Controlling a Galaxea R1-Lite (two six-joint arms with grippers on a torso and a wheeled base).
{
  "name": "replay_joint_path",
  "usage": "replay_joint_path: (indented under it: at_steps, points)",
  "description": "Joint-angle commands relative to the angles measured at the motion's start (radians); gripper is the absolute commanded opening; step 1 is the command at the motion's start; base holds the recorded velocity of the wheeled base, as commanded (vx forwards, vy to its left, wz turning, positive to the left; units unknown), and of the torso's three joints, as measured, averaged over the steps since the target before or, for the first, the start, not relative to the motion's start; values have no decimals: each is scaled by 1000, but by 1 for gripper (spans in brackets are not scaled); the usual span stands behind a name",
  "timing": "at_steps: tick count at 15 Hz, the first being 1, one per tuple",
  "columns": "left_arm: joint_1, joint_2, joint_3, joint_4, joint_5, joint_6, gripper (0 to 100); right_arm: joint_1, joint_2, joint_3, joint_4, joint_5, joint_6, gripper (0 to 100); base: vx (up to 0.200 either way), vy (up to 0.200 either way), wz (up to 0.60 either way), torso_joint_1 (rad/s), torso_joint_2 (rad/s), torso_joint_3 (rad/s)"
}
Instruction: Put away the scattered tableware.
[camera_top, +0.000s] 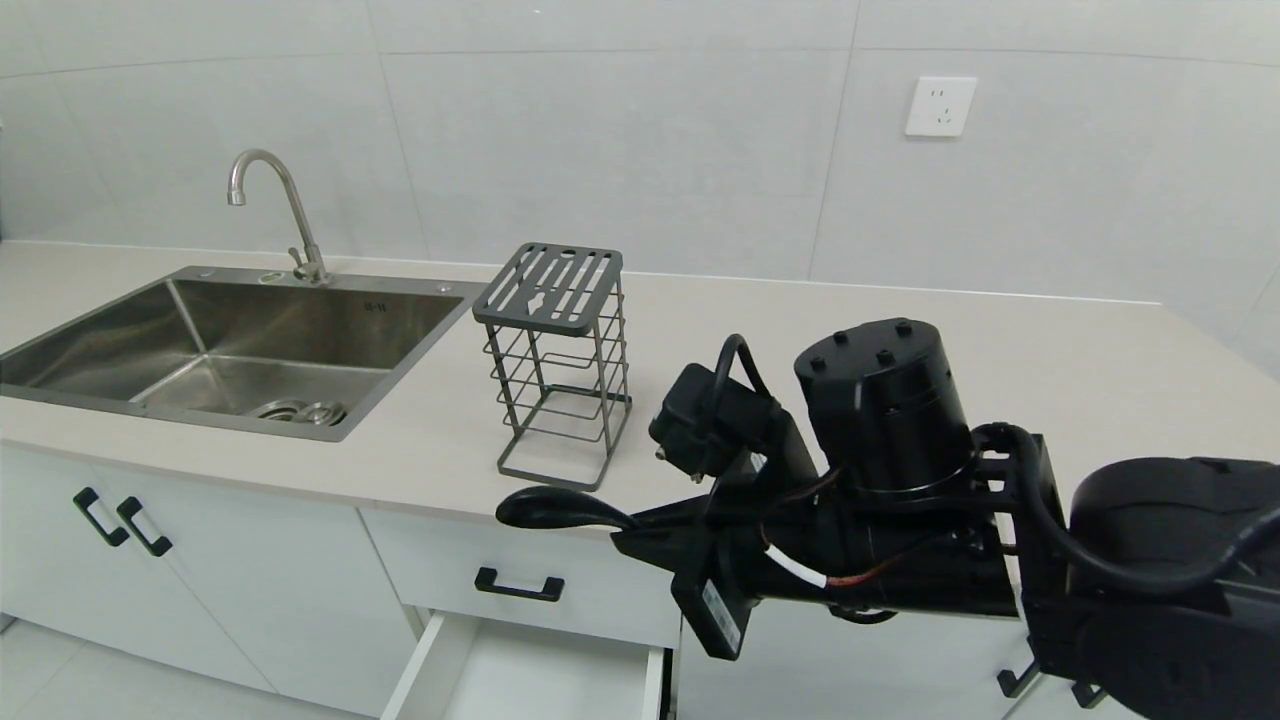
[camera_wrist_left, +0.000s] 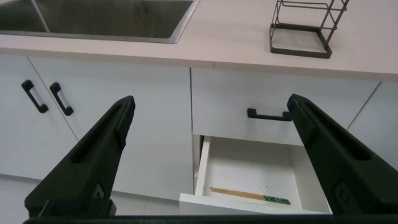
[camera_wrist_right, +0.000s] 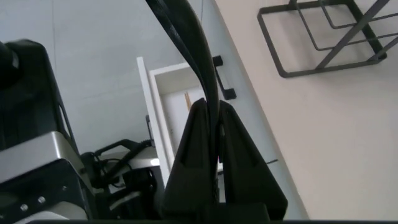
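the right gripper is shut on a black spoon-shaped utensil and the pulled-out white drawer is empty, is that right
Not quite. The pulled-out white drawer is not empty: the left wrist view shows a pair of wooden chopsticks with green ends lying in it. The rest holds: the right gripper is shut on the black spoon-shaped utensil.

- A dark wire rack (camera_top: 560, 360) stands upright on the pale countertop (camera_top: 900, 340).
- To the rack's left lies the steel sink (camera_top: 300, 325), with a faucet (camera_top: 285, 205) behind it.
- Just in front of the rack, the right gripper (camera_top: 632, 527) holds a black spoon (camera_top: 555, 508) at the counter edge.
- Below the rack, an open drawer (camera_top: 540, 680) sits under a closed drawer (camera_top: 450, 560).
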Motion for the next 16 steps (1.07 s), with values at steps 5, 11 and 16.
replay_joint_path:
  at_steps: [5,11,16]
  points:
    - [0,1,0,0,0,0,100,25,63,-72,0,-3,47,0,0,0,0,0,0,0]
    - [0,1,0,0,0,0,100,49,211,-295,140,11,50,0,0,0,0,0,0,0]
    - [0,1,0,0,0,0,100,77,247,-321,143,3,49,0,0,0,0,0,0,0]
